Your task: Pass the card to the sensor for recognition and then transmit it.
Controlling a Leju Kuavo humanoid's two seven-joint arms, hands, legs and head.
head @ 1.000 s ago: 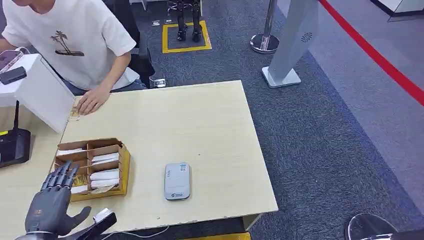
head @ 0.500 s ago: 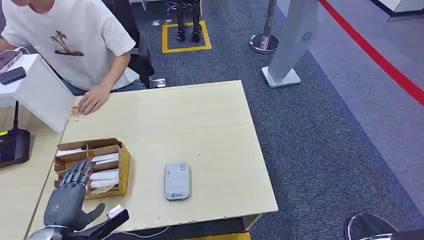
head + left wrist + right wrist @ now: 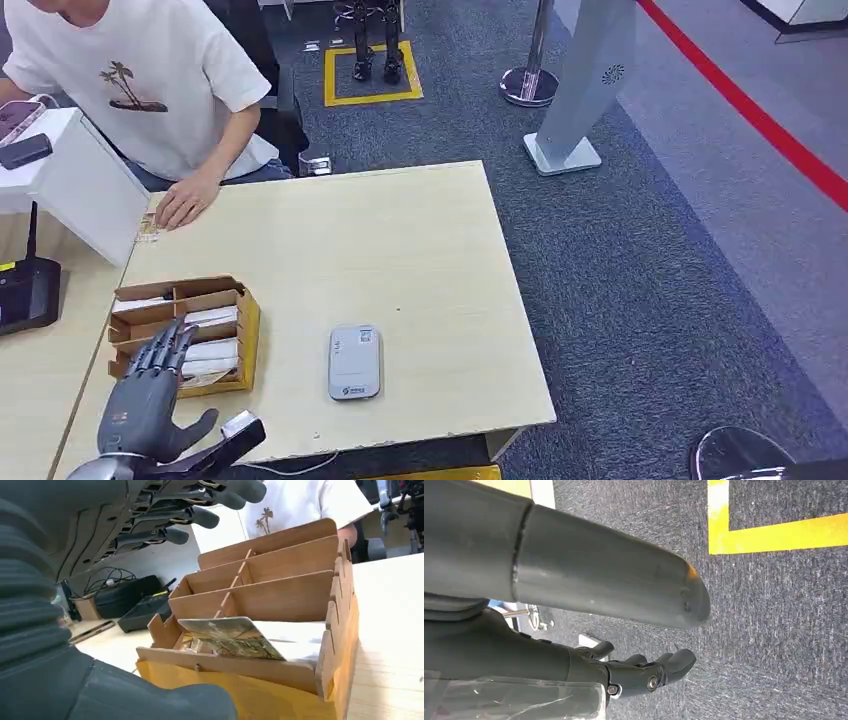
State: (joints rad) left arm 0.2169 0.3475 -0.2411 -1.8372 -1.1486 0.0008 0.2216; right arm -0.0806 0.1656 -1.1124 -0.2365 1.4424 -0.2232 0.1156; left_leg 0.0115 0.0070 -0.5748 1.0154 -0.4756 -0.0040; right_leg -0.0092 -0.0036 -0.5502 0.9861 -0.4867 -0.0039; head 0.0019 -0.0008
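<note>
Cardboard divider box on the wooden table holds the cards; one card lies tilted in its nearest compartment. Left hand hovers above it, fingers apart, empty. Grey card reader lies nearby. Right hand hangs over carpet, fingers open, empty.

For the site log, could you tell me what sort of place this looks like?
Probably an indoor demo or test area set up as a service desk: a wooden table with a card box and grey reader, carpet with yellow floor markings, and a barrier post.
</note>
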